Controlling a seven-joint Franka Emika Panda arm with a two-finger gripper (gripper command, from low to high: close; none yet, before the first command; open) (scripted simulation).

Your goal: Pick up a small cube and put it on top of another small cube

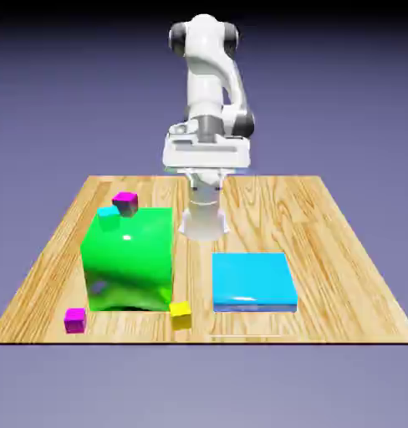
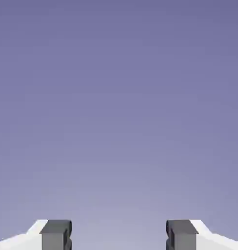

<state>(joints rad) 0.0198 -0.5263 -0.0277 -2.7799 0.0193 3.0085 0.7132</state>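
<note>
Gripper fingers spread, nothing between them. One magenta cube sits at the table's front edge; another tops the green block behind the cyan cube.

The big green block is the tallest obstacle on the tabletop. Four tiny cubes crowd its corners: two magenta cubes, yellow cube, cyan cube. A narrow lane separates it from the low blue slab.
</note>
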